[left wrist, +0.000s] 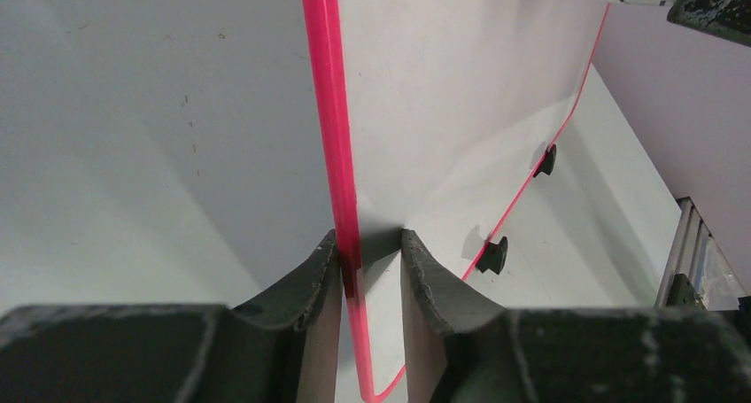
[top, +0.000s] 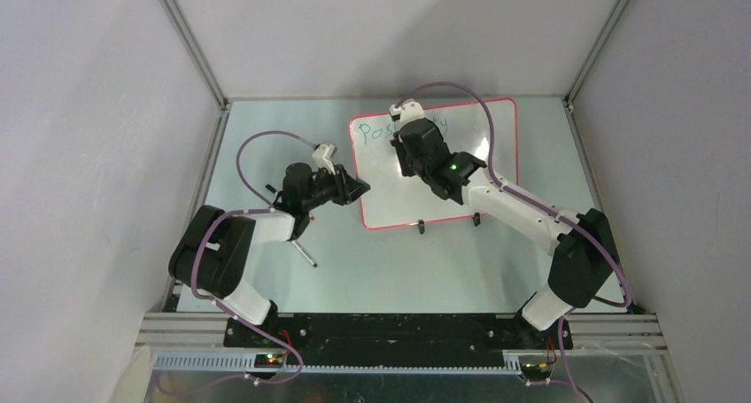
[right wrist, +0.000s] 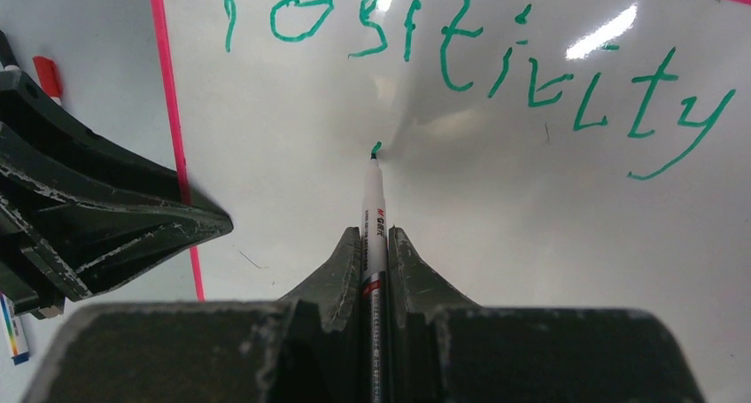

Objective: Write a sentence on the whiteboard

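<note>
The whiteboard (top: 460, 186) with its red-pink rim is tilted up from the table. The sentence (right wrist: 478, 49) is one green line reading "Positivity", also seen in the top view (top: 376, 130). My right gripper (right wrist: 374, 235) is shut on a white marker (right wrist: 373, 204). The marker's tip rests on the board just below that line, at a small green mark (right wrist: 376, 146). My left gripper (left wrist: 370, 239) is shut on the board's left edge, with the rim (left wrist: 329, 111) between its fingers. In the top view it (top: 359, 189) sits at the board's left rim.
The board's two black feet (left wrist: 493, 254) stick out of its near edge. A thin dark pen (top: 305, 252) lies on the table beside the left arm. A red-capped marker (right wrist: 49, 77) lies left of the board. Grey walls close in the table.
</note>
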Motion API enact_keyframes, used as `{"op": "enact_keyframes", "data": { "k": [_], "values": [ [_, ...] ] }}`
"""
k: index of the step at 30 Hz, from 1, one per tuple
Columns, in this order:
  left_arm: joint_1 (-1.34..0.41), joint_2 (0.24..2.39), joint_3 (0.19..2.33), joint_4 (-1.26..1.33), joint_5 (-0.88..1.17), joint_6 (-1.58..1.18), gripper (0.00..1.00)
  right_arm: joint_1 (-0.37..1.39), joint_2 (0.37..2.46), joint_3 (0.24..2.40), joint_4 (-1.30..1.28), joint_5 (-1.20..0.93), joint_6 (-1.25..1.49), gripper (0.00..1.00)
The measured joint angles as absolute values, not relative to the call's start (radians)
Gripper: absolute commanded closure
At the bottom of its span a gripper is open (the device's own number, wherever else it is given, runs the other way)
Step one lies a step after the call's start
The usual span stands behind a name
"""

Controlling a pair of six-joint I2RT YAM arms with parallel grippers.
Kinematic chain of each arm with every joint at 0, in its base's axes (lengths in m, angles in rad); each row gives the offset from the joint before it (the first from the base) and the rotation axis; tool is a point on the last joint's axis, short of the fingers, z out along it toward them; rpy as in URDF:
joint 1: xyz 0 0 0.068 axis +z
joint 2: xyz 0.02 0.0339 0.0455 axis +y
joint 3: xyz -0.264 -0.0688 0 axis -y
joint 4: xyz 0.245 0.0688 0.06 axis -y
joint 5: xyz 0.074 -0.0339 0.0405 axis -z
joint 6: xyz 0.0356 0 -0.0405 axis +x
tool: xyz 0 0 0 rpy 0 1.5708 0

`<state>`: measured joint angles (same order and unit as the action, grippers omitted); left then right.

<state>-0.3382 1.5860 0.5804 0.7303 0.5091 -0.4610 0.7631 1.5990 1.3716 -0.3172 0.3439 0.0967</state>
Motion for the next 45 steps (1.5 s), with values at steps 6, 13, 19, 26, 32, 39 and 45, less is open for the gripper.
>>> {"op": "enact_keyframes", "data": {
  "k": [6, 13, 19, 26, 32, 39, 45],
  "values": [
    [-0.338, 1.586, 0.58, 0.73, 0.51, -0.461, 0.72, 0.765, 1.599, 1.372, -0.345, 0.344, 0.102, 1.0],
    [-0.338, 1.586, 0.58, 0.73, 0.511, -0.462, 0.72, 0.765, 1.599, 1.372, -0.369, 0.34, 0.105, 1.0],
    [-0.338, 1.586, 0.58, 0.731, 0.513, -0.462, 0.73, 0.771, 1.599, 1.371, -0.395, 0.335, 0.105, 1.0],
    [-0.338, 1.586, 0.58, 0.731, 0.516, -0.462, 0.73, 0.773, 1.599, 1.371, -0.402, 0.334, 0.104, 1.0],
    [-0.338, 1.586, 0.58, 0.732, 0.519, -0.462, 0.73, 0.778, 1.599, 1.371, -0.419, 0.335, 0.104, 1.0],
    [-0.338, 1.586, 0.58, 0.733, 0.519, -0.462, 0.73, 0.778, 1.599, 1.371, -0.422, 0.337, 0.1, 1.0],
    [-0.338, 1.586, 0.58, 0.733, 0.519, -0.462, 0.73, 0.777, 1.599, 1.371, -0.422, 0.336, 0.096, 1.0]
  ]
}}
